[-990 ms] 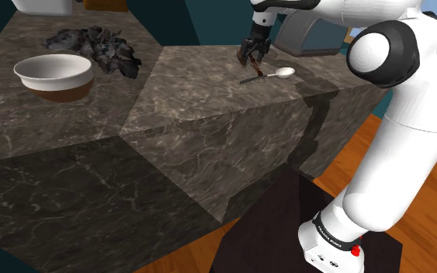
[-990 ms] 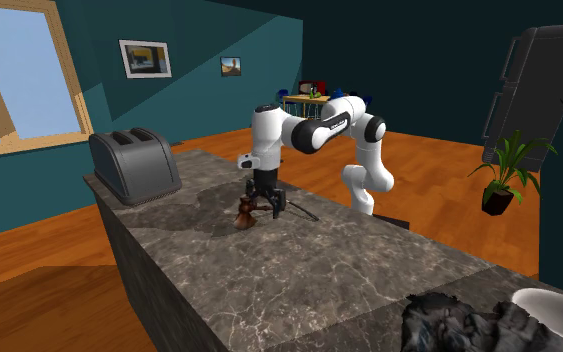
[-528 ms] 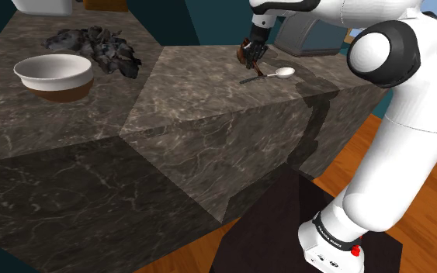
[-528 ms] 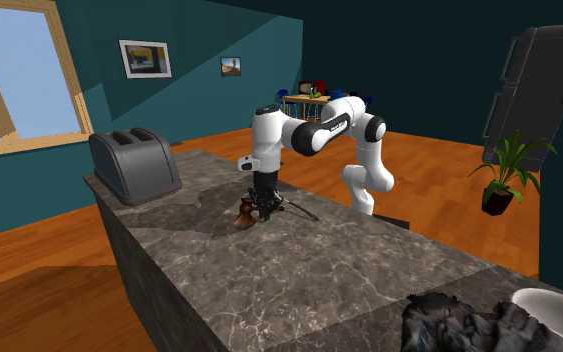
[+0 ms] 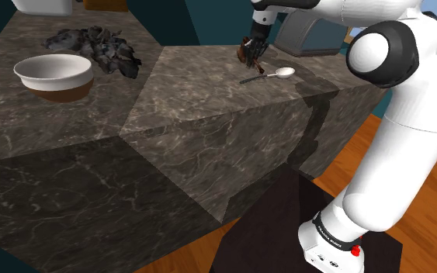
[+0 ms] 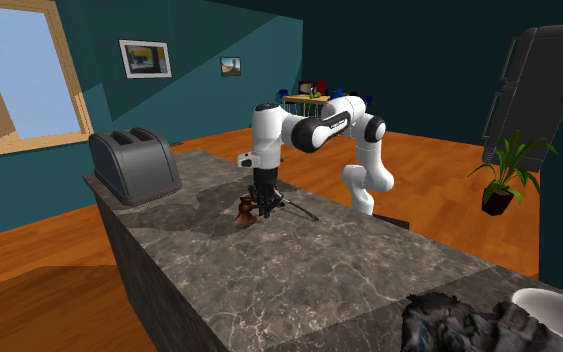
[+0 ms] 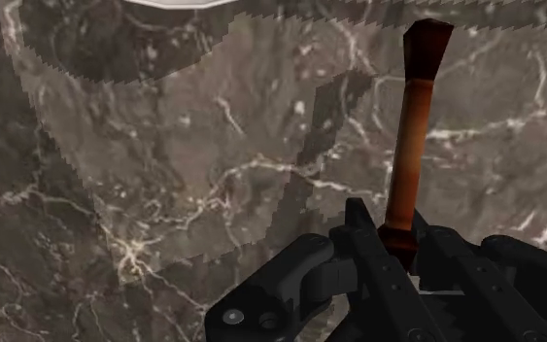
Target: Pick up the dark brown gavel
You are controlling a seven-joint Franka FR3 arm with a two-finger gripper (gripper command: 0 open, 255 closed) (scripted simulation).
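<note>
1. Since a second ago, the gripper (image 7: 397, 251) has narrowed from wide apart onto the gavel (image 7: 412, 146).
2. The wrist view shows the jaws clamped on the gavel's reddish-brown handle, which runs out ahead of them over the marble counter (image 7: 164, 194).
3. The second exterior view adds the gavel's head, low at the counter just beside the jaws.
4. The shoulder view adds a white spoon (image 5: 275, 74) lying near the jaws.

No text legible -- white lettering on the black band (image 5: 327, 230) at the arm's base is too small to read.
</note>
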